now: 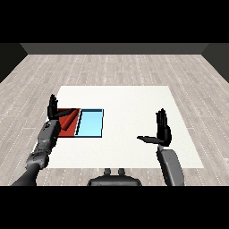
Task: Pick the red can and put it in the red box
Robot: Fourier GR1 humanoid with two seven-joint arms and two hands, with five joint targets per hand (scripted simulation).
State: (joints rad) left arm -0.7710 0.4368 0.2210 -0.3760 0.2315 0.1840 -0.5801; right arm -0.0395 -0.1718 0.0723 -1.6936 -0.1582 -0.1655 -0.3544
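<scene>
nearest, the right hand (163,129) is raised over the white table (134,147) with its fingers straight up and its thumb stuck out sideways, holding nothing; it stands well apart from the trays, probably parked out of the way. further left, the left hand (53,107) is also upright with straight fingers, empty, just beside the far left corner of the red tray (62,131), with its forearm crossing that tray's left edge. inside the red tray lies the red can (69,120), tipped on its side and slanting toward the far right corner, so the task looks essentially done and the open left hand reads as a release. touching the red tray's right side is the light blue tray (91,123).
</scene>
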